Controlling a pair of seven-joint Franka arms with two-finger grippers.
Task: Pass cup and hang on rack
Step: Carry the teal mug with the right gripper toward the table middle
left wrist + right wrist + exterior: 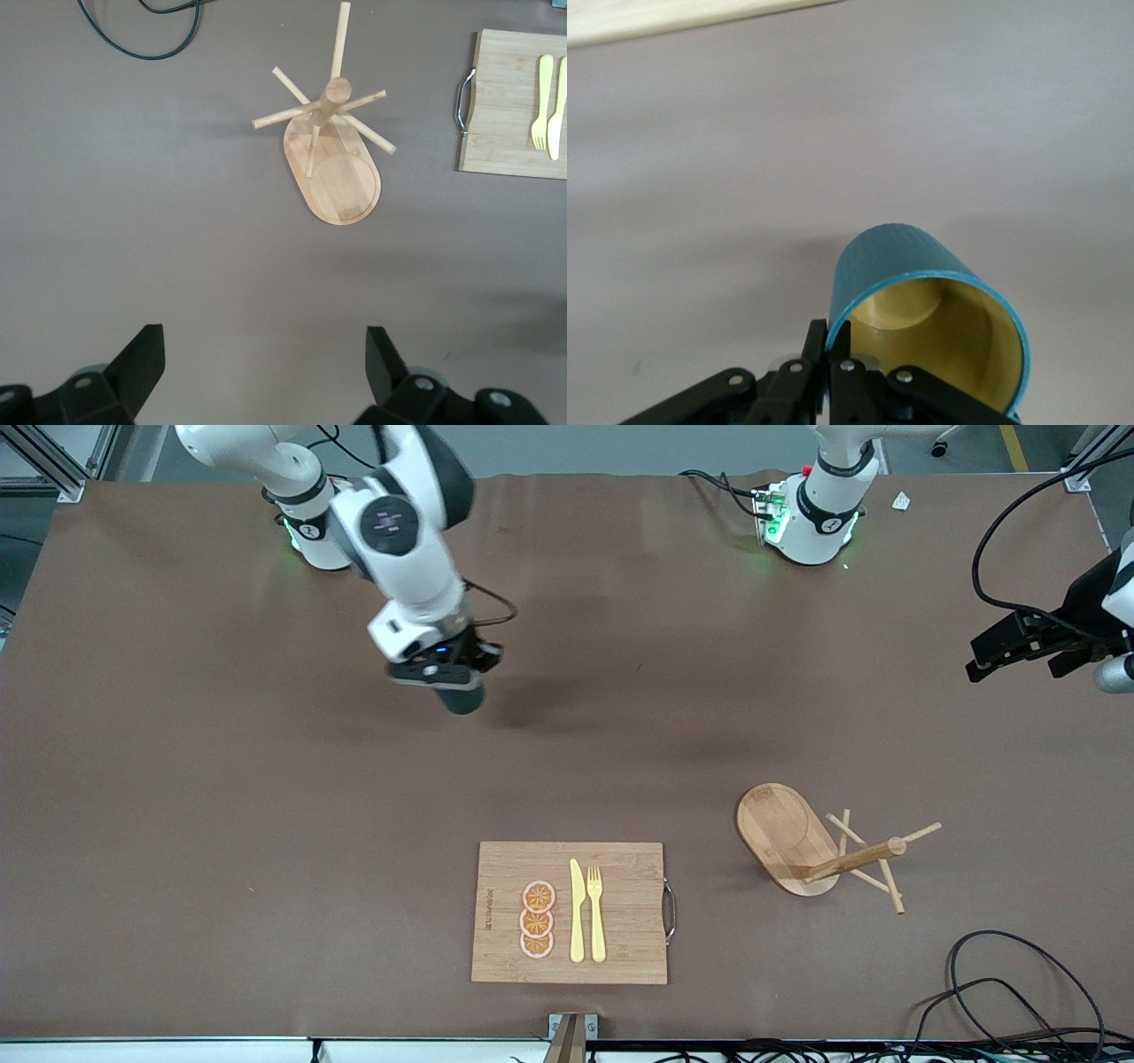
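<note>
The right hand (452, 682) hangs in the air over bare brown tabletop (221, 779) toward the right arm's end, not far from that arm's base. Its fingers (837, 354) are pinched narrow on the rim of the cup (462, 698) — one finger inside the wall, one outside. The cup is dark teal outside and yellow-ochre inside, clear of the tabletop, and in the right wrist view its open mouth faces the camera; its handle cannot be made out.

The left hand (1019, 646) waits in the air at the tabletop's edge at the left arm's end, its fingers (142, 359) spread wide with nothing between them. The left wrist view looks down past them onto the rack (332, 150).

The rack stands toward the left arm's end of the tabletop, closer to the edge nearest the front camera than to the bases — an oval wooden base with a central post and thin pegs sticking out around it. Beside it, at the middle of that near edge, lies a bamboo cutting board (620, 868) with a metal handle (671, 911) on the side facing the rack. On the board lie three orange slices (537, 920), a yellow knife (577, 912) and a yellow fork (596, 912), side by side.
</note>
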